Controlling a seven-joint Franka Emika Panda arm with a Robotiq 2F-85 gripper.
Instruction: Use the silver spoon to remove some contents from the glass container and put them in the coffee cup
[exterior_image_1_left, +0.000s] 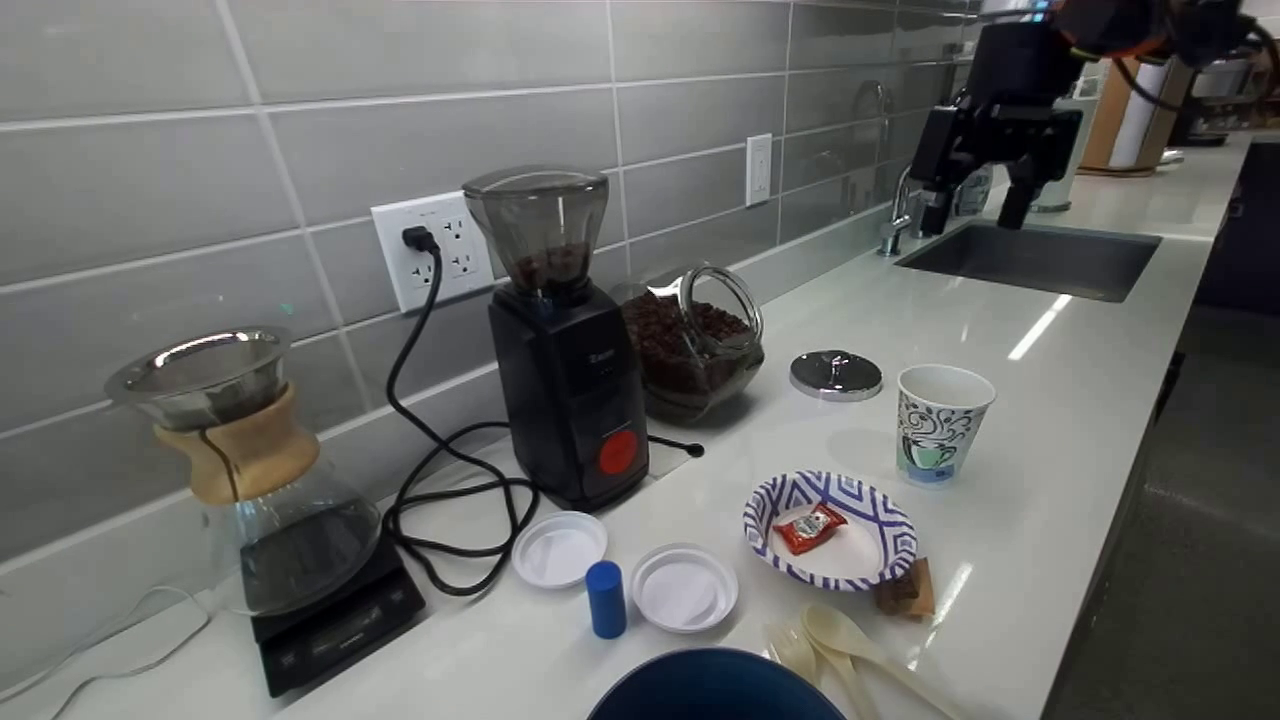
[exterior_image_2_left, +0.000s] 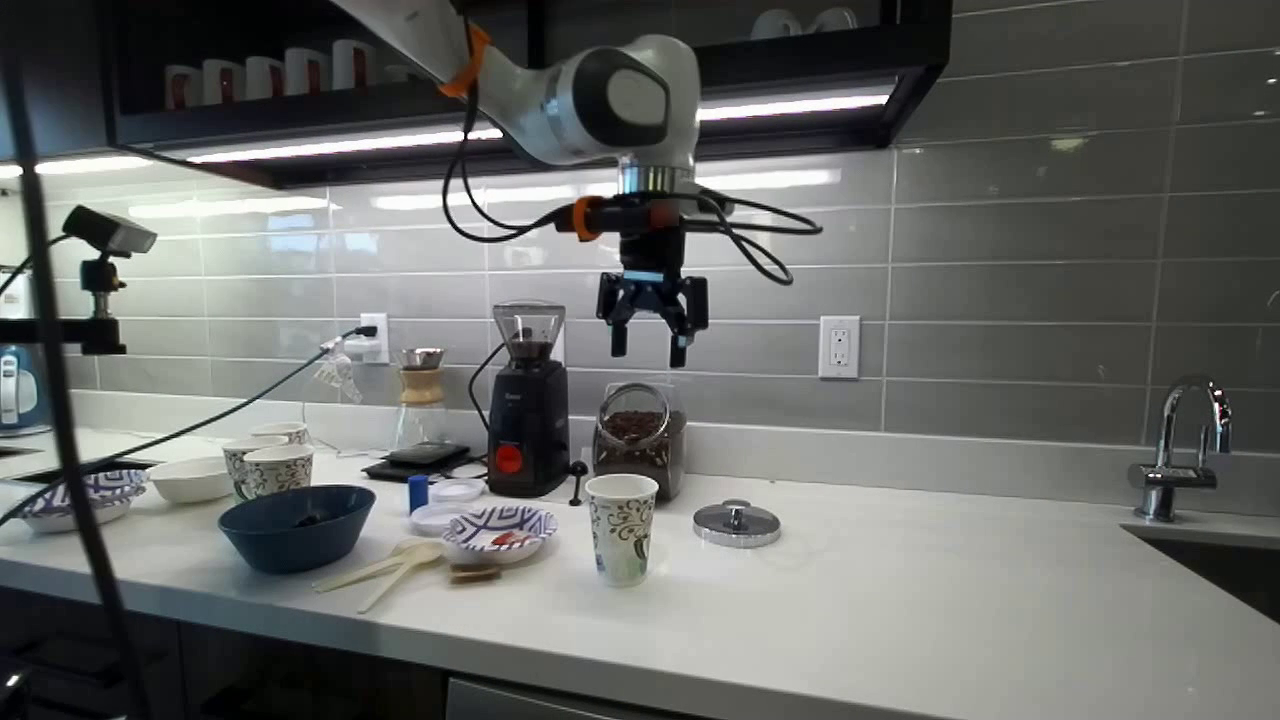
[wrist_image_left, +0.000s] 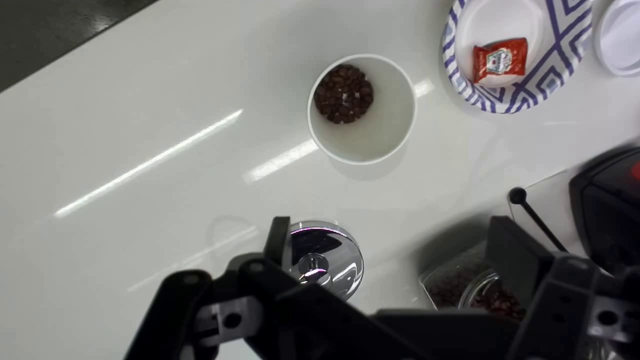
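The coffee cup (exterior_image_1_left: 938, 425) stands upright on the counter and shows in both exterior views (exterior_image_2_left: 622, 530). In the wrist view the cup (wrist_image_left: 387, 112) has brown beans at its bottom. The glass container (exterior_image_1_left: 690, 350) holds dark brown beans and lies tilted by the wall, its round mouth uncovered, in both exterior views (exterior_image_2_left: 640, 450). It is partly hidden by my gripper in the wrist view (wrist_image_left: 452, 287). My gripper (exterior_image_2_left: 649, 345) is open and empty, high above the counter, with its fingers wide apart in the wrist view (wrist_image_left: 395, 242). The silver spoon is hidden or out of view.
A shiny lid (exterior_image_1_left: 836, 375) lies near the cup. The black grinder (exterior_image_1_left: 570, 390) stands beside the jar, near a black ball-ended rod (wrist_image_left: 540, 220). A patterned plate (exterior_image_1_left: 880, 520) holds a red packet. A blue bowl (exterior_image_2_left: 298, 530) and plastic utensils (exterior_image_2_left: 400, 570) lie farther along. A shelf (exterior_image_2_left: 800, 80) hangs above.
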